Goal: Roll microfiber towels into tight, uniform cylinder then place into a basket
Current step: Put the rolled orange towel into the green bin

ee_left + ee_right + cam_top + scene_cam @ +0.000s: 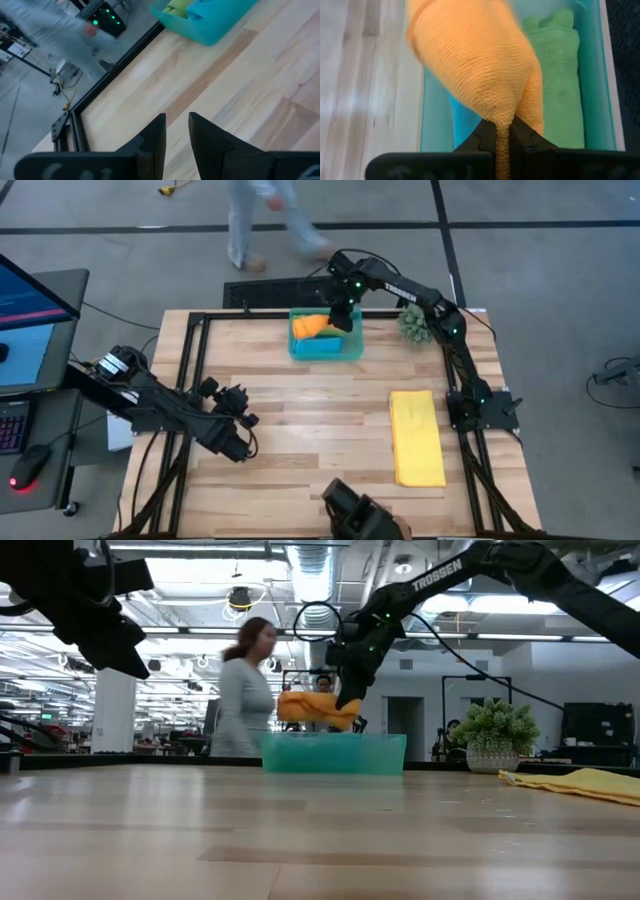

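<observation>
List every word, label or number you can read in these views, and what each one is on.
"TROSSEN": white letters on the right arm, clearest in the low view.
The same marking on that arm in the high view: too small to read.
Monitor at the table's left: no readable text.
Nothing else legible.

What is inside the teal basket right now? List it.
Inside the basket lie a green towel and a blue towel. The right gripper, shut on the orange towel, holds it above them, covering part of the green one.
</observation>
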Motion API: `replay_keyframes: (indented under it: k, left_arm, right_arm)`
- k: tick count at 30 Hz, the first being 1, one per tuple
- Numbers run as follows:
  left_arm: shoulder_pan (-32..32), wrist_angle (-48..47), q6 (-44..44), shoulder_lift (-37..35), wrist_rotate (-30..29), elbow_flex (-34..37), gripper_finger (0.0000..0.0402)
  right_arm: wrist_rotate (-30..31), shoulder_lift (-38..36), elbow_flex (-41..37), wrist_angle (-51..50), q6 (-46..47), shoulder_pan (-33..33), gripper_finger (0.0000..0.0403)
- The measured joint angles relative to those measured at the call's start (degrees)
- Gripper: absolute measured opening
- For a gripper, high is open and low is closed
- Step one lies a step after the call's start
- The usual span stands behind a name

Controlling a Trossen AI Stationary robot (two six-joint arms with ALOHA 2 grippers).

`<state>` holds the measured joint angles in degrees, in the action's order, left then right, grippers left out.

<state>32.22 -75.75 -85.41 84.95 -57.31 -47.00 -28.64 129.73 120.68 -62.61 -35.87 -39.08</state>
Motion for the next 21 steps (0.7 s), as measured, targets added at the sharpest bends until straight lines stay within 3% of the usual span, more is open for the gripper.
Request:
replay_keyframes:
  k: [5,17,21]
  left_arm:
    - [-1.1,0.0,0.0,0.0,0.0,0.0,0.0077]
    - [-1.3,-0.3,0.0,0.0,0.6,0.0,0.0077]
    - [-1.3,-0.3,0.0,0.0,0.6,0.0,0.0077]
  right_arm:
    - [-7.5,0.0,0.0,0.0,1.6,-2.0,0.0029]
    - [-8.7,6.7,-0.1,-2.6,5.5,-2.5,0.0029]
    - [-3.8,8.3,0.0,0.1,8.4,-2.7,0.0029]
